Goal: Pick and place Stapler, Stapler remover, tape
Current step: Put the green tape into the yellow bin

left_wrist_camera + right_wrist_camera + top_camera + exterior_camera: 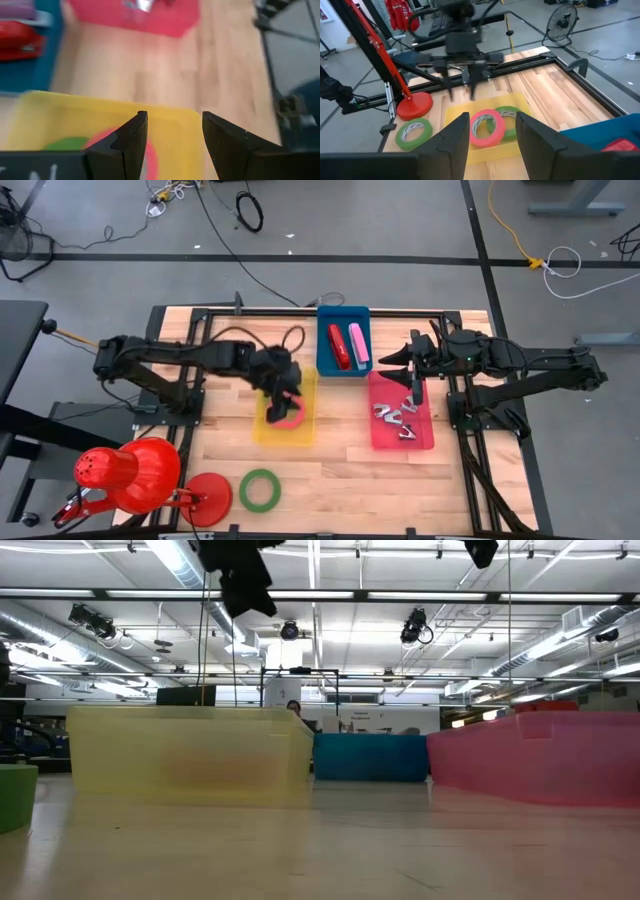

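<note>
The left gripper (285,402) hangs above the translucent yellow plastic bin (306,432) near the middle of the worktop (330,480). Its jaws stand apart at a moderate gap and hold nothing. A pink tape roll (486,125) and a green tape roll (509,121) lie in this bin, overlapping. A second green tape roll (260,490) lies loose on the worktop near its front edge, beside the round red lamp base (207,500).

The right gripper (412,392) hangs over the pink plastic bin (425,442), which holds several metal staple removers (397,418). Its jaws are open and empty.

The blue plastic bin (322,361) at the rear edge holds a red stapler (339,346) and a pink stapler (358,345).

Judged step: fetch the loose green roll.

- The left gripper's fingers already clear the bin wall, so it can travel sideways now.
- Approach the loose roll from above with one finger inside the ring and one outside.
- Keep clear of the lamp base.
- Close on the ring wall only; a flat roll slides if pushed sideways.
</note>
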